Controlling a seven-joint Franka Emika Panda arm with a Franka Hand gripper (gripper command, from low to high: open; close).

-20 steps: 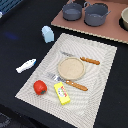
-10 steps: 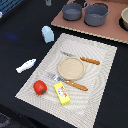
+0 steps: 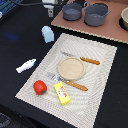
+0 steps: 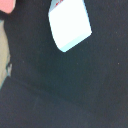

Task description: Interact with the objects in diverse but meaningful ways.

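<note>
Looking down, your wrist camera shows the carton (image 4: 70, 26) on the dark tabletop (image 4: 75, 90); the exterior view shows the fish (image 3: 26, 65) beside the mat (image 3: 100, 75), tomato (image 3: 40, 87) and box (image 3: 62, 93) on it. Fingers' state: cannot tell.

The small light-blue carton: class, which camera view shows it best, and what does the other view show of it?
The exterior view: the small light-blue carton stands whole beside the woven placemat. The wrist view shows it closer but blurred, from above.

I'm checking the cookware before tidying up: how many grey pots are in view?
2. Both stand on the tan board at the far edge: one grey pot at the exterior view's top centre, the other pot right beside it. More could sit outside the frame.
</note>
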